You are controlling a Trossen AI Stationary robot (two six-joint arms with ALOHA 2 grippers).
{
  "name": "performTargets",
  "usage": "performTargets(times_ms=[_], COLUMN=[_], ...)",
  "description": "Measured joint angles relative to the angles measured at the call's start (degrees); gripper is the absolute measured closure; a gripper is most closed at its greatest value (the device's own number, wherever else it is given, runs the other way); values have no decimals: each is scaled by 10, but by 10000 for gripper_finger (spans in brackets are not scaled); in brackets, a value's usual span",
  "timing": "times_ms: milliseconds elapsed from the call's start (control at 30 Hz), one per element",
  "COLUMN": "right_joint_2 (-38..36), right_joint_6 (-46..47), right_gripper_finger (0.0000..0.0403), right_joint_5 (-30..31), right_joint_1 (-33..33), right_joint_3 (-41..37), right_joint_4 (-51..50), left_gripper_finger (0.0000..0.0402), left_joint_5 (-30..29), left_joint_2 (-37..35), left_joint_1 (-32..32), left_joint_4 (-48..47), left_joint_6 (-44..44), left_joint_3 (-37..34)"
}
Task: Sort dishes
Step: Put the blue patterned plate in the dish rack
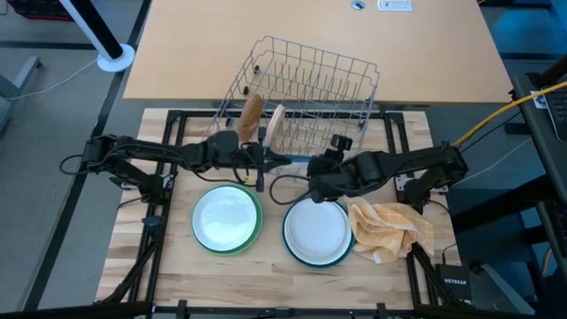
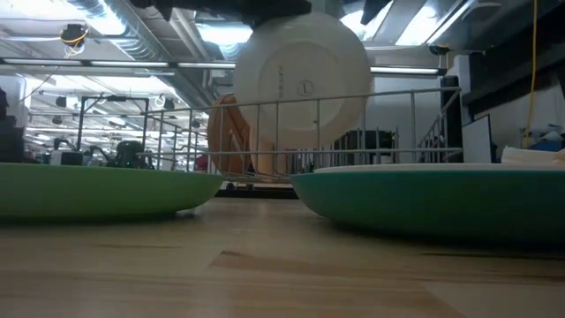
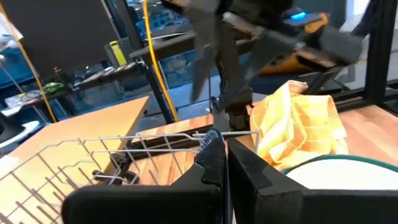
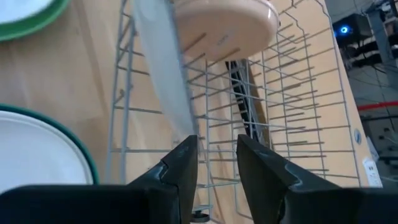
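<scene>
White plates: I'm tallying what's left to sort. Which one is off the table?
The white plate held upright on edge above the rack's front. The other two lie flat inside the green plate and the teal plate.

A robotics lab or open industrial workspace. The low view looks past the wooden tabletop (image 2: pixel 265 265) into a long hall with exposed silver ceiling ducts (image 2: pixel 115 31), strip lights and cluttered benches. From above, a black metal frame (image 1: pixel 168 133) carries 2 robot arms, a yellow cable (image 1: pixel 496 115) trails off, and a network box (image 1: pixel 461 283) sits at the edge.
</scene>
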Motion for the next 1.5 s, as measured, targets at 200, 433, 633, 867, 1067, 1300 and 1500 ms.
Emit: performTargets(times_ms=[200, 433, 633, 867, 1067, 1300, 1500], right_joint_2=[0, 0, 0, 0, 0, 0, 0], right_joint_6=[0, 0, -10, -33, -33, -58, -90], right_gripper_finger=[286, 286, 286, 286, 286, 286, 286], right_joint_5=[-6, -35, -90, -90, -91, -195, -225], right_joint_1=[-11, -10, -10, -21, -42, -76, -104], right_joint_3=[-18, -17, -17, -17, -17, -17, -17], right_joint_4=[14, 32, 61, 91, 93, 127, 158], left_gripper_finger=[401, 401, 401, 401, 401, 401, 401], left_joint_5=[-2, -2, -2, 3, 6, 7, 15], left_joint_2=[5, 6, 6, 6, 6, 6, 6], left_joint_1=[0, 0, 0, -1, -1, -1, -1], left_joint_4=[-2, -12, -17, -19, -19, -19, -19], left_joint_6=[6, 6, 6, 6, 6, 6, 6], left_joint_3=[0, 0, 0, 0, 0, -1, -1])
